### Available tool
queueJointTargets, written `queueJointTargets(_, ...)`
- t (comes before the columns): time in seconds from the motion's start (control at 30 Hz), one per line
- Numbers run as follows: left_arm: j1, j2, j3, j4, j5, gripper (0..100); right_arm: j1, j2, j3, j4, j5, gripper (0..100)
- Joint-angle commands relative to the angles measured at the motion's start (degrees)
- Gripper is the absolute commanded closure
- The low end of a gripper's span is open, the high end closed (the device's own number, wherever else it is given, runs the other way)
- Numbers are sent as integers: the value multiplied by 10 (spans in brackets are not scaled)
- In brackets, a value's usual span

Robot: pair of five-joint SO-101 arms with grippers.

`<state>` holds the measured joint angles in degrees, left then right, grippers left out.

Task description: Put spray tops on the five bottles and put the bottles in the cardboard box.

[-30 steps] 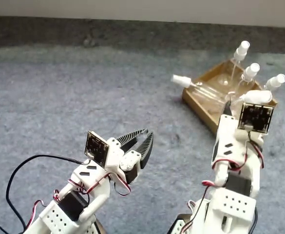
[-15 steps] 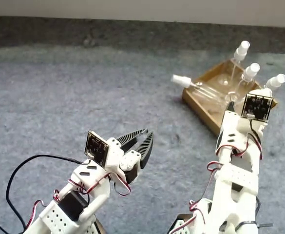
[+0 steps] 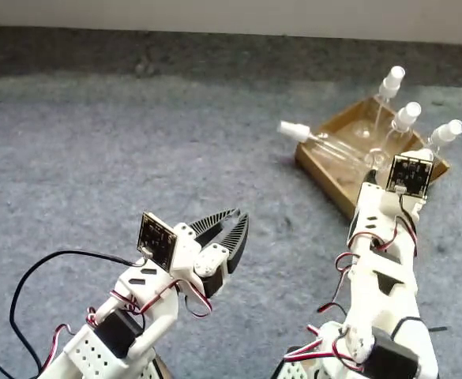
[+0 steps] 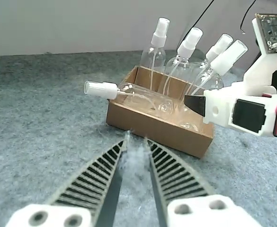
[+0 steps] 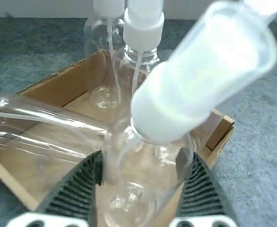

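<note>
The cardboard box [image 3: 325, 170] sits at the far right of the carpet. It holds clear bottles with white spray tops: two stand upright [image 3: 392, 80] [image 3: 407, 115], one leans [image 3: 447, 131], and one lies with its top over the box's left wall [image 3: 295, 130]. My right gripper [image 5: 139, 165] is over the box, shut on another tilted spray bottle [image 5: 195, 75] whose base is inside it. The left wrist view shows that bottle [image 4: 233, 51] beside the right gripper [image 4: 197, 106]. My left gripper [image 3: 224, 229] hovers low over the carpet at near centre, slightly open and holding nothing.
Grey carpet [image 3: 136, 150] covers the table, with a darker strip along the far edge. A black cable [image 3: 25, 284] loops beside the left arm's base. The box [image 4: 152, 125] lies straight ahead of the left gripper [image 4: 137, 142].
The right arm has lowered toward the box, carrying its bottle deeper in. The left arm has not moved.
</note>
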<state>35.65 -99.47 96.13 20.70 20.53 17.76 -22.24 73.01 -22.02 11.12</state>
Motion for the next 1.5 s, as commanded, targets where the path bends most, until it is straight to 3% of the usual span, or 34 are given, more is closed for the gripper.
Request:
queueJointTargets(0.0, -7, -2, 12, -12, 3, 970, 5, 22, -41, -45, 6, 950)
queueJointTargets(0.3, -7, -2, 12, -12, 3, 970, 4, 73, -42, -63, 6, 942)
queueJointTargets(0.6, -8, -2, 12, -12, 3, 970, 2, 72, -40, -63, 6, 715)
queueJointTargets(0.97, -9, -2, 12, -12, 3, 970, 3, 71, -44, -58, 7, 708)
queueJointTargets(1.2, -9, -2, 12, -12, 2, 970, 2, 71, -44, -58, 39, 601)
queueJointTargets(1.47, -9, -2, 12, -12, 2, 970, 6, 46, -43, -57, 39, 598)
